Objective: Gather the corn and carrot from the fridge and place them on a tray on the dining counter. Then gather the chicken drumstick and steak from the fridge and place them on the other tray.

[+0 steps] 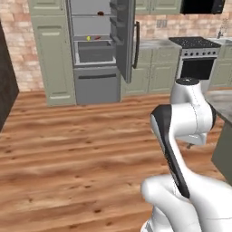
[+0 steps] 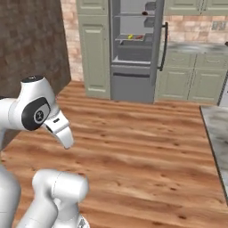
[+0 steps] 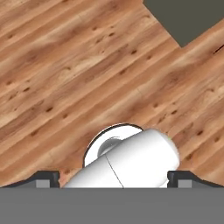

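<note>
The fridge stands open across the room, far from the arm. On its middle shelf lie a small yellow piece, the corn, and a reddish piece beside it, probably the carrot. A dark red piece, possibly the steak, rests on the shelf above. The chicken drumstick and the trays are out of view. My gripper points down at the wooden floor, open, with nothing between its fingertips. The grey dining counter edges in at the right.
The fridge door swings out to the right. A stove and green cabinets line the back wall. A dark wall stands at the left. Wide wooden floor lies between the arm and the fridge.
</note>
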